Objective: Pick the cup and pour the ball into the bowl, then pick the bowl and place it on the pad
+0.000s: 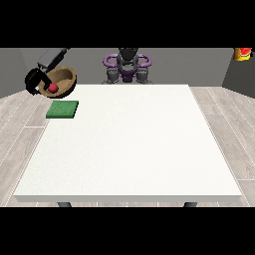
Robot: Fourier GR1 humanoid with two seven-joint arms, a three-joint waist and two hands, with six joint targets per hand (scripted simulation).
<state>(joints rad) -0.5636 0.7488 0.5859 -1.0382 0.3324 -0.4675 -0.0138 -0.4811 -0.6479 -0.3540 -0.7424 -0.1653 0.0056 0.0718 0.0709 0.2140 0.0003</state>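
Note:
A brown wooden bowl (63,78) hangs in the air past the table's far left corner, tilted so its inside faces the camera. A small red ball (53,87) lies inside it near the lower rim. The hand at the view's left (33,79) is black and closed on the bowl's left rim, with its grey forearm (52,58) rising behind. The green square pad (63,109) lies flat on the table just below and in front of the bowl. The cup shows at the upper right corner. No hand shows at the view's right.
The large white table (129,149) fills the middle of the view. The robot's torso (127,64) stands behind its far edge. The red and yellow cup (242,53) sits at the upper right corner, off the table.

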